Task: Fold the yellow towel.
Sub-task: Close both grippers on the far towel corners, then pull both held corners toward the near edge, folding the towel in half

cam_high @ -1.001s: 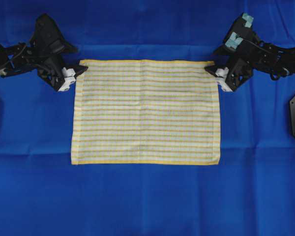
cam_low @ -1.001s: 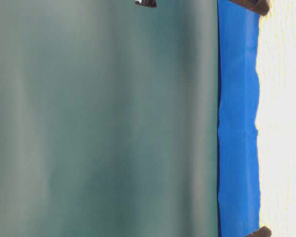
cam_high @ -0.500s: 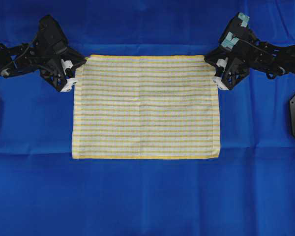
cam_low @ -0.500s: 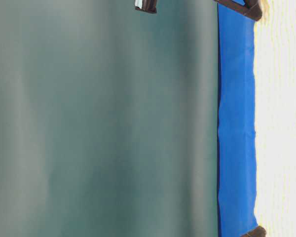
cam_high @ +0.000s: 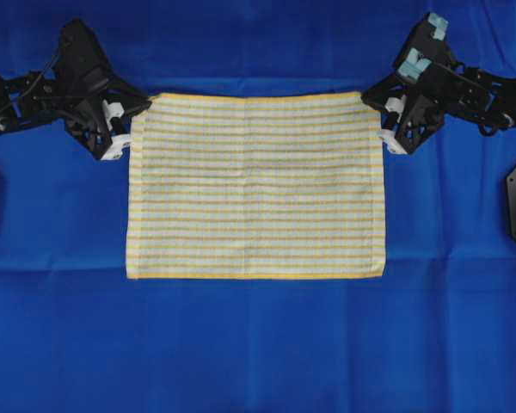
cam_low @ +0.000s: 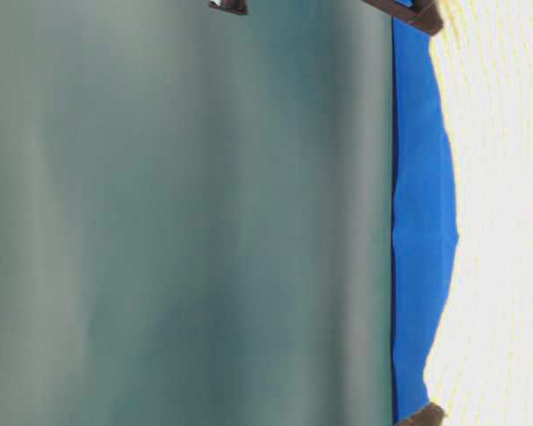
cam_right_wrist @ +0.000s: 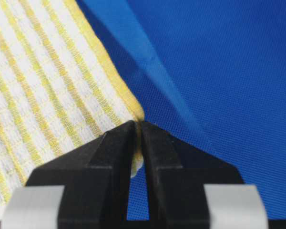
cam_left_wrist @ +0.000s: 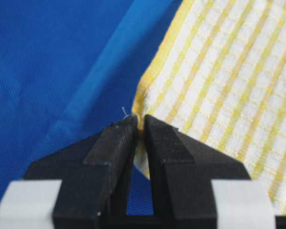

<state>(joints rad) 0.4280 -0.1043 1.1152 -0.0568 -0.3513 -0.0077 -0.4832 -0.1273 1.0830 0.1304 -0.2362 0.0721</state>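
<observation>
The left gripper [cam_high: 119,129] and right gripper [cam_high: 387,123] each pinch a far corner of the yellow towel [cam_high: 255,185], which lies unfolded, so folding remains.

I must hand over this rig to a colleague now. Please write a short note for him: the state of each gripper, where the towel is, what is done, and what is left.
Left gripper: shut on the far left corner of the yellow towel.
Right gripper: shut on the far right corner of the towel.
Towel: spread out in one layer on the blue cloth. The table-level view shows its far edge raised at both corners and sagging in between; the near edge lies flat.
Done: both far corners are gripped and lifted a little.
Left: no fold is made yet. Probably carry the far edge over to the near edge, release, then fold again if needed.
</observation>
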